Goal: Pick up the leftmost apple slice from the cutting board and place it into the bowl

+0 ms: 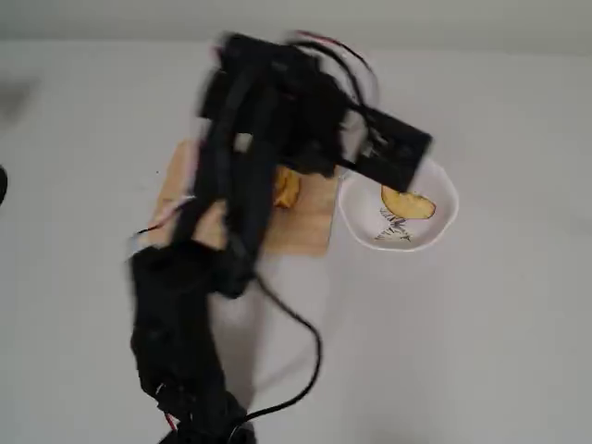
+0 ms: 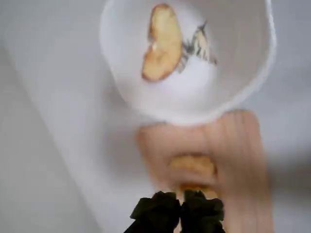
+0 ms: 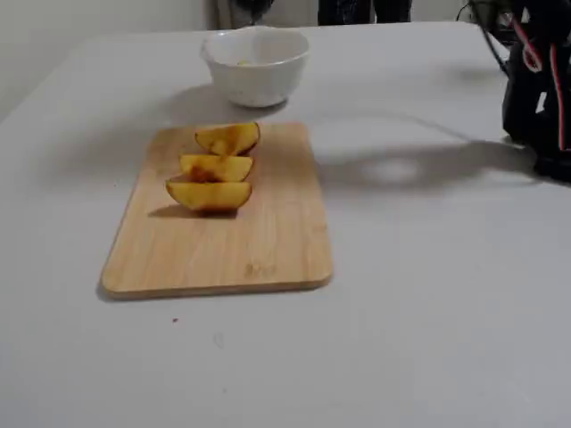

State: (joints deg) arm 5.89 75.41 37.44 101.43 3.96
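Observation:
The leftmost apple slice [image 1: 407, 203], broad and golden, lies inside the white bowl [image 1: 446, 220]. The wrist view shows this slice [image 2: 163, 43] beside the grey-green mark on the floor of the bowl [image 2: 238, 73]. My gripper [image 2: 178, 209] looks shut and empty, hovering above the bowl end of the cutting board [image 2: 240, 155], with another slice [image 2: 192, 167] just beyond its tips. In the fixed view three slimmer slices [image 3: 215, 167] sit in a row on the cutting board [image 3: 241, 259], and the bowl [image 3: 259, 85] stands behind it. From overhead my blurred arm [image 1: 268, 120] hides much of the board [image 1: 310, 231].
The arm's base and red cables [image 3: 540, 80] stand at the right edge of the fixed view. A black cable [image 1: 310, 351] trails across the white table near the base in the overhead view.

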